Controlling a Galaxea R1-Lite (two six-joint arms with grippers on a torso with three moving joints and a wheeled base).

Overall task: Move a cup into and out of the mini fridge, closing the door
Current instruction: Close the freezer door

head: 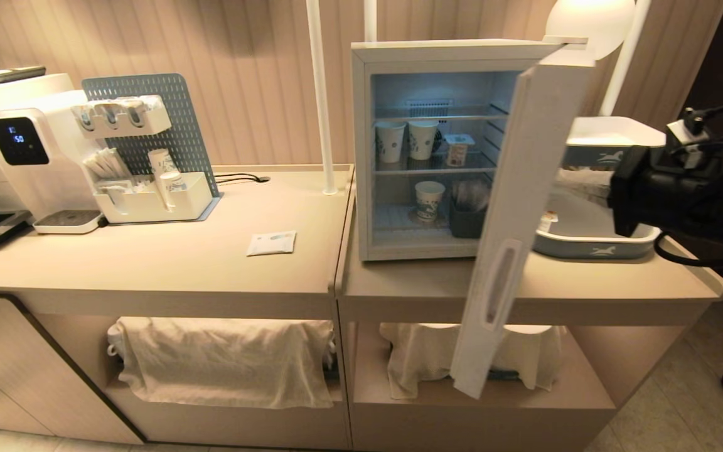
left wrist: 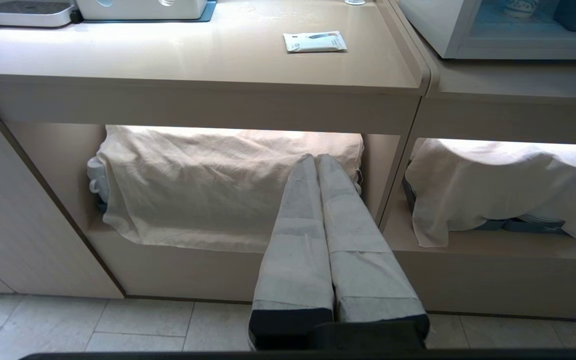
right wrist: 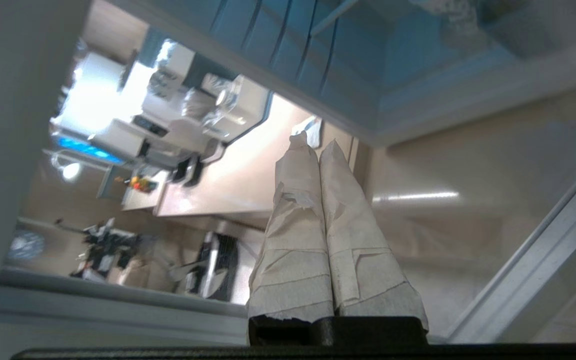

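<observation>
- The mini fridge (head: pixel 424 150) stands centre frame, its door (head: pixel 518 213) swung wide open.
- Right gripper (right wrist: pixel 313 145), clenched and empty, sits just behind the door.
- Left gripper (left wrist: pixel 316 159) is clenched, parked low.

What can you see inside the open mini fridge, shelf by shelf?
Inside the mini fridge: on the upper shelf, two paper cups and a small tub; on the lower, one paper cup and a dark container. The open door hides the right side.

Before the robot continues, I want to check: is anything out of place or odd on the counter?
Only small things. The mini fridge door stands wide open, overhanging the counter's front edge. A small white packet lies alone, askew, on the counter. Nothing looks spilled or damaged.
</observation>
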